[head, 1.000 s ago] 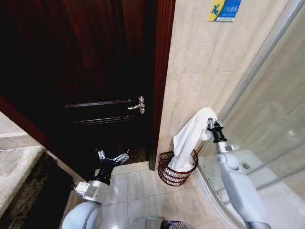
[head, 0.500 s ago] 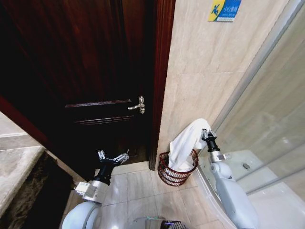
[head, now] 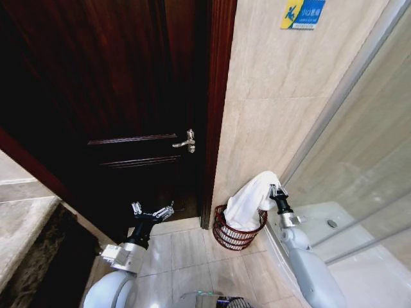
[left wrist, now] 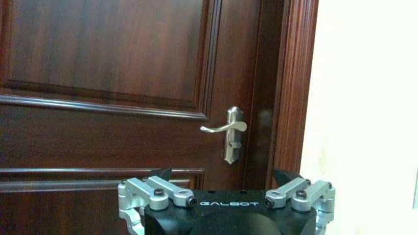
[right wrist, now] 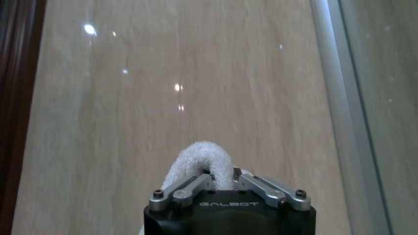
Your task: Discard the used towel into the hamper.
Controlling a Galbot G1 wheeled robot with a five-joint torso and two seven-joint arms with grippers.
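"GALBOT" is printed in pale letters on the black body of each gripper in the wrist views, and high on the wall above the hamper [head: 239, 226] sits a blue-and-yellow sign [head: 302, 13] bearing a slipping-figure pictogram and small writing too fine to read. The hamper is a small round basket of dark red-brown open-weave wire, narrowing toward its base, standing on the pale floor tiles between the dark wooden door frame [head: 217, 109] and the curved shower base [head: 334, 224]. The right gripper [head: 275, 191] hangs just above the hamper's rim on the shower side, its metal fingers pinched onto a fold of the white terry towel [head: 252, 200] — the looped nap bulges up between them in the right wrist view [right wrist: 201, 161]. From that pinch the towel drapes down with its lower end inside the hamper. The left gripper [head: 152, 212] is held low, well apart from the hamper on the door side, its fingers spread wide with nothing between them, facing the panelled, glossy mahogany-toned door [left wrist: 111, 88] and its brushed-silver lever handle [left wrist: 227, 128].
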